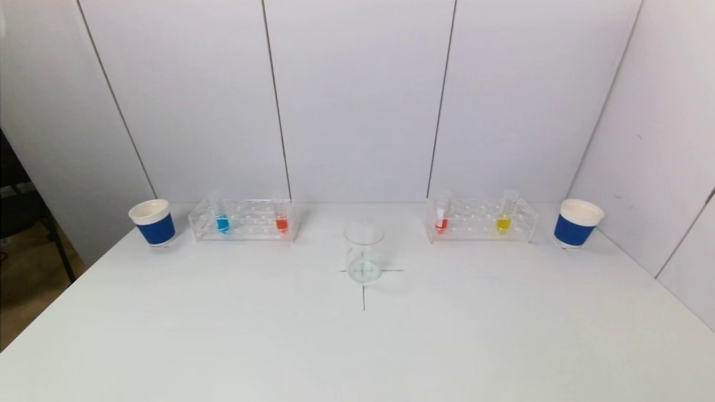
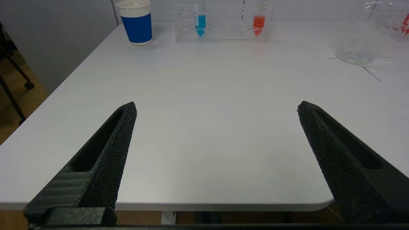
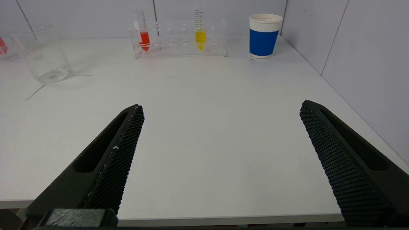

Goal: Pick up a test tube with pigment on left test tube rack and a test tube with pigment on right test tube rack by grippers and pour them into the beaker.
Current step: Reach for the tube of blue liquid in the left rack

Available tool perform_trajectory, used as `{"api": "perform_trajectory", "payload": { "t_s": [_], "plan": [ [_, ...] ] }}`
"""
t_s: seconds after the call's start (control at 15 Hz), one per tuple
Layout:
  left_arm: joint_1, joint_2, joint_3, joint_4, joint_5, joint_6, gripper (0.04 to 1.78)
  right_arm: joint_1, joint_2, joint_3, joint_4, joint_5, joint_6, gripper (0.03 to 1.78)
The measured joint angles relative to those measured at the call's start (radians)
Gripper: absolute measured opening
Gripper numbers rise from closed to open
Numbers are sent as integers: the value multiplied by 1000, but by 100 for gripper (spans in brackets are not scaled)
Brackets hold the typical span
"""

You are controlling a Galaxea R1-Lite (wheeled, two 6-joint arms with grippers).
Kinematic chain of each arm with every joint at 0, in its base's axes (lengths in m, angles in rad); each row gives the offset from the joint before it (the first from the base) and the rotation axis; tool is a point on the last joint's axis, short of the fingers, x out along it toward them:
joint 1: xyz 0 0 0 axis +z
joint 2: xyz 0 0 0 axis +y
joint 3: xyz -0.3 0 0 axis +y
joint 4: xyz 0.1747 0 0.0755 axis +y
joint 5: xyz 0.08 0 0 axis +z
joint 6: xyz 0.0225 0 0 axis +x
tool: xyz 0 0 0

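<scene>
The left clear rack [image 1: 244,219] holds a blue-pigment tube [image 1: 222,221] and an orange-red tube [image 1: 281,223]. The right clear rack [image 1: 481,219] holds a red tube [image 1: 441,223] and a yellow tube [image 1: 503,223]. An empty glass beaker [image 1: 363,252] stands between them on a cross mark. Neither gripper shows in the head view. My left gripper [image 2: 217,107] is open and empty over the table's near edge, far from the blue tube [image 2: 200,24] and the orange-red tube [image 2: 258,24]. My right gripper [image 3: 221,107] is open and empty, far from the red tube [image 3: 144,40] and the yellow tube [image 3: 200,38].
A blue-and-white paper cup [image 1: 152,221] stands left of the left rack, another [image 1: 577,223] right of the right rack. White wall panels close the back and right. The table's left edge [image 1: 50,304] drops to the floor.
</scene>
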Motion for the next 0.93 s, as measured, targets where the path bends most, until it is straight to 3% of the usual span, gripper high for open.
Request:
{"api": "perform_trajectory", "payload": {
  "t_s": [0.93],
  "plan": [
    [0,0,-20,18,-7,15,176,0,0,0,0,0,0,177]
  ]
}}
